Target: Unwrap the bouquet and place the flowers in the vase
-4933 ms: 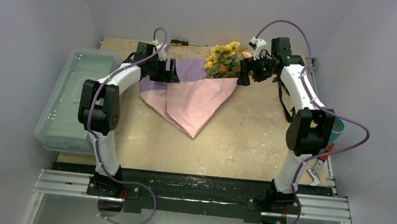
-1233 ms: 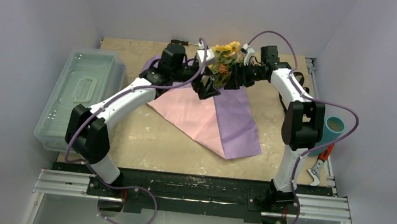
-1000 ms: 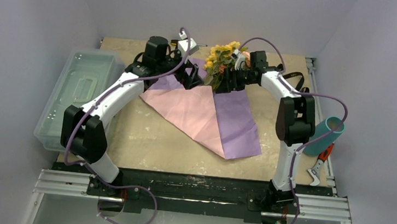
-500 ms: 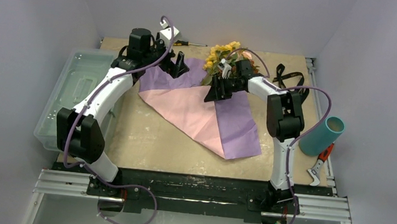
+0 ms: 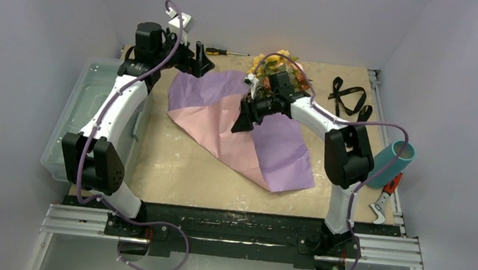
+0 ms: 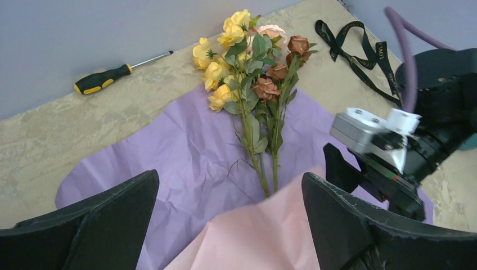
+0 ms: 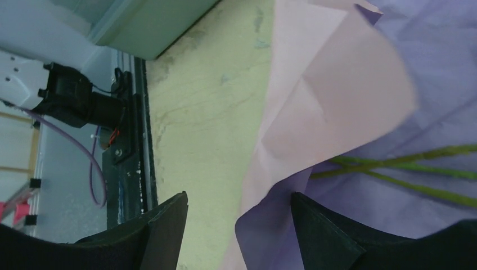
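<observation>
Looking down on the table [image 5: 173, 168], the biggest thing is the translucent lidded plastic box [image 5: 87, 104] hanging off its left edge. Next is the wrapping paper [image 5: 280, 155], opened out flat mid-table with the lilac inside up and a pink flap [image 5: 214, 123] folded over the middle.

The flowers [image 6: 247, 50] lie loose on the lilac sheet at the far side, blooms toward the back wall, stem ends tucked under the edge of that pink flap.

The left gripper [image 6: 229, 177] is up in the air over the far-left corner of the paper, jaws spread wide, nothing in them. The right gripper [image 7: 237, 197] is down low over the paper just on the near side of the flowers. Its jaws are apart too, with the pink flap's edge sitting in the gap, not pinched as far as I can see.

The vase [image 5: 392, 164] is way over at the right edge of the table, upright, mouth pointing up, well apart from the flowers.

Small stuff:
- black ribbon [image 5: 349, 96], untied, right of the blooms
- wrench [image 5: 382, 202] near the vase
- yellow-handled screwdriver [image 6: 107, 79] by the back wall
</observation>
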Controlling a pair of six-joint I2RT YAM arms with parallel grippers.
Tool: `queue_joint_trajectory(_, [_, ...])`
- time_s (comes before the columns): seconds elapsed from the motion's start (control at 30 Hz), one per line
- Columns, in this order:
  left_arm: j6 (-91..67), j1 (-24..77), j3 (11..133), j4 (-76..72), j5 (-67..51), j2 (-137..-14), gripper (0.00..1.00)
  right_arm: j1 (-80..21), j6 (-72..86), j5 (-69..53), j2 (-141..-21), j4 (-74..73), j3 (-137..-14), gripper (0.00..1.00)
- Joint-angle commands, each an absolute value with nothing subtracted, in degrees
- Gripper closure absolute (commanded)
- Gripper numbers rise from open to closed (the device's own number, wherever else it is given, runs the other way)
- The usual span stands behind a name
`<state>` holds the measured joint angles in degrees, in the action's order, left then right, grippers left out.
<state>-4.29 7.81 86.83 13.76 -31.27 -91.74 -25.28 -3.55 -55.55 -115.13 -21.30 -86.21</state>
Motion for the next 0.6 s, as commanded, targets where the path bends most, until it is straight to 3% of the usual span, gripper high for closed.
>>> queue_joint_trajectory(0.0, [-7.8,7.1,88.7,12.7,-31.7,-91.1,0.02,-28.7,-13.1,-57.7,-110.6,-25.7,-86.4,0.29])
queue_joint_trajectory(0.33, [-8.3,6.1,87.3,18.5,-31.1,-90.9,0.03,-37.6,-33.5,-54.5,-109.1,-37.3,-87.3,0.2])
queue_joint_trajectory(0.57, [-6.6,6.1,81.1,20.6,-31.0,-89.8,0.03,-43.4,-35.0,-50.4,-104.7,-31.0,-80.8,0.1])
